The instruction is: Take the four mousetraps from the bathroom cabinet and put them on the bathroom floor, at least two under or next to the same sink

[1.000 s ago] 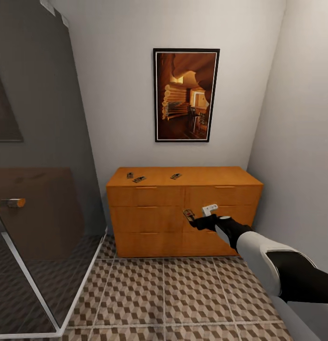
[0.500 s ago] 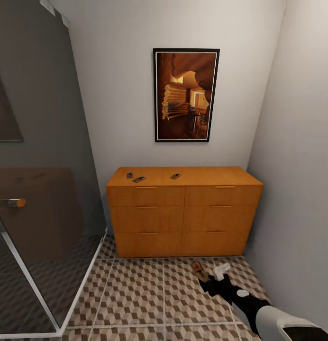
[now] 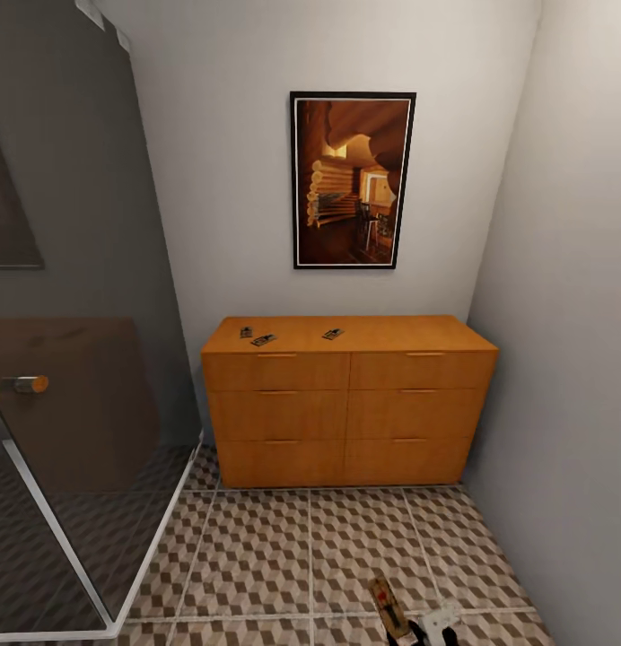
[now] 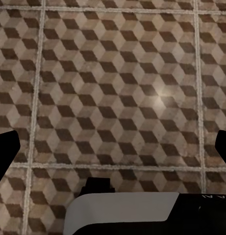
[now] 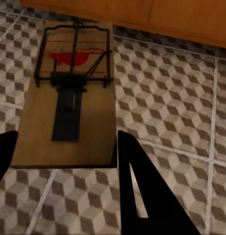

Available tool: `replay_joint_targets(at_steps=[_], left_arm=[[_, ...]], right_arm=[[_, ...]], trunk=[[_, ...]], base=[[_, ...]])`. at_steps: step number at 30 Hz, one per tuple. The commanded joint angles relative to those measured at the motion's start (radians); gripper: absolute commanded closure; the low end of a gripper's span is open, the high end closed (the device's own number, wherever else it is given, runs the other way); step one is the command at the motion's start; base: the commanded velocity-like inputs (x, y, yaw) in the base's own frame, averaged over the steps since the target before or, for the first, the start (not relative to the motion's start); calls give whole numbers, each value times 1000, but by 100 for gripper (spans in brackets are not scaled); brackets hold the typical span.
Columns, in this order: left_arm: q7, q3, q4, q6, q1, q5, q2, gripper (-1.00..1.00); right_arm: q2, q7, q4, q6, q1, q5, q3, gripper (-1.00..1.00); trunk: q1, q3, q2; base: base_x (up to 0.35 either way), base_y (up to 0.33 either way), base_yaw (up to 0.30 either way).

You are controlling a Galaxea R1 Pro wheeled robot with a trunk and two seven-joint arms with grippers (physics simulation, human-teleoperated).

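The bathroom floor (image 3: 284,547) takes up most of what you see, big tiles with that brown, beige and white cube print, running right up to the cabinet (image 3: 346,404). That's the wide orange-brown dresser against the back wall, all drawers shut. A framed picture (image 3: 353,179) hangs above it, and a dark glass shower screen (image 3: 68,341) stands off to the left.

Three mousetraps (image 3: 264,339) are sitting on the cabinet top, two close together near the left end and one (image 3: 333,334) more toward the middle.

The fourth mousetrap (image 5: 71,95) is down low by the tiles in front of the cabinet, in the right gripper (image 3: 418,628). From the right wrist camera its black fingers (image 5: 142,196) sit either side of the wooden board, clamped on its near end. Can't tell if the trap touches the floor.

The left gripper (image 4: 113,147) points straight down at bare tile, fingertips spread wide, nothing between them.
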Motion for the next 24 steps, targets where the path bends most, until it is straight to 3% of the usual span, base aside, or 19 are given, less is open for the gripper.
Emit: replay_joint_targets(at_steps=[1, 6, 11, 15, 24], left_arm=[[1, 1, -1, -1, 0, 2, 0, -100], [1, 1, -1, -1, 0, 2, 0, -100], [1, 1, -1, -1, 0, 2, 0, -100], [1, 1, -1, -1, 0, 1, 0, -100], [1, 2, -1, -1, 0, 0, 0, -100]], right_arm=[[5, -9, 0, -16, 21, -4, -1, 100], [44, -95, 1, -82, 81, -5, -1, 100], [77, -286, -5, -147, 110, -5, -3, 100], [85, -380, -13, -168, 115, -2, -6, 100], [84, -418, -124, -183, 117, -5, -8, 100]], trunk=[[0, -1, 0], [0, -1, 0], [0, -1, 0], [0, -1, 0], [0, -1, 0]], base=[[0, 0, 0], [0, 0, 0], [0, 0, 0], [0, 0, 0], [0, 0, 0]])
